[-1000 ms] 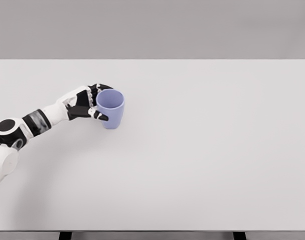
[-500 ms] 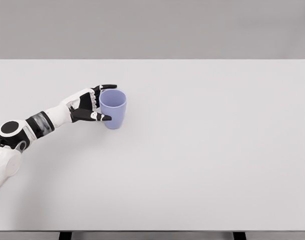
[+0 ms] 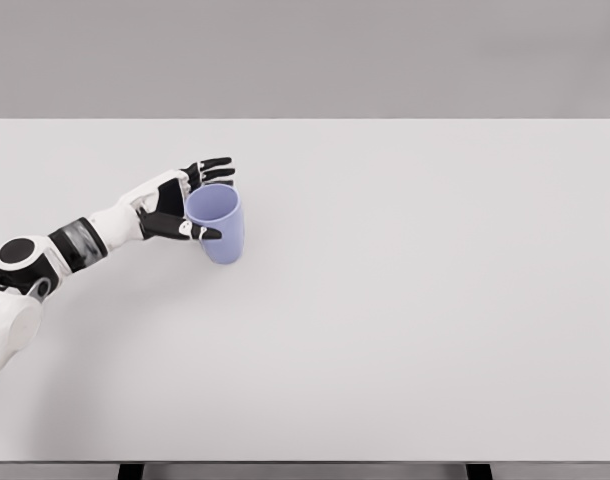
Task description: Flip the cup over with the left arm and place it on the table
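We see white table (image 3: 405,330), bare at near side. Our left arm enters from near left, reaching toward far right. Left hand (image 3: 177,203) open, fingers (image 3: 213,163) spread, thumb across cup side. Lavender cup (image 3: 216,222) mouth-up, leaning slightly left, left of table centre.

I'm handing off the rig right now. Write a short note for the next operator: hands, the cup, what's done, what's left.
Left hand: fingers spread around the lilac cup, thumb in front, not clamped.
Right hand: not in view.
Cup: mouth up, leaning a little toward the hand, on the table at left of centre.
Done: cup appears flipped, mouth up, and set down.
Left: let it settle upright, pull the left hand clear without knocking it.
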### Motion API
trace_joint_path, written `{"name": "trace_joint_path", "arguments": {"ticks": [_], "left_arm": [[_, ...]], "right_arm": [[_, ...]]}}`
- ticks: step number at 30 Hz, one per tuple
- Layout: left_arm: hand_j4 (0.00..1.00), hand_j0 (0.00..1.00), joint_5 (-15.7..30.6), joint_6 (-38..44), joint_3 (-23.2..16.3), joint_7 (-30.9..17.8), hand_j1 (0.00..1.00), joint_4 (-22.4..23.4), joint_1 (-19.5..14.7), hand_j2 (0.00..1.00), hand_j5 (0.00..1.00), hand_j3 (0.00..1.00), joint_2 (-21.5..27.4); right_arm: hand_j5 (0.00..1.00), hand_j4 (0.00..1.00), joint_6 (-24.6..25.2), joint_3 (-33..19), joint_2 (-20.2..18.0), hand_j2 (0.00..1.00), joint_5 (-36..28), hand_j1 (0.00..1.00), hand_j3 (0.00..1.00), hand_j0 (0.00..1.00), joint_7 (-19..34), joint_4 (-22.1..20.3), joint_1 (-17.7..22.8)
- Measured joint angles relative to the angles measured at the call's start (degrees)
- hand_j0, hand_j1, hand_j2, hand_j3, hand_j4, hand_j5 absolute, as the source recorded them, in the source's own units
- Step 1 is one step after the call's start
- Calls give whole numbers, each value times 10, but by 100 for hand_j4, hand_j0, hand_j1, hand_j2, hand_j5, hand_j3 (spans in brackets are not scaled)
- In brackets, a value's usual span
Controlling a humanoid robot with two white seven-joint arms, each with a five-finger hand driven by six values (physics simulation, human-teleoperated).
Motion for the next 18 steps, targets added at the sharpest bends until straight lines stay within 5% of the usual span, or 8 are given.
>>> {"name": "trace_joint_path", "arguments": {"ticks": [13,18], "left_arm": [[100,100,1,1,18,0,100,-22,-9,100,100,100,7],[100,100,1,-1,18,0,100,-23,-76,100,100,100,38]], "right_arm": [[100,100,0,0,0,100,0,100,100,100,0,0,0],[100,100,0,0,0,100,0,100,100,100,0,0,0]]}}
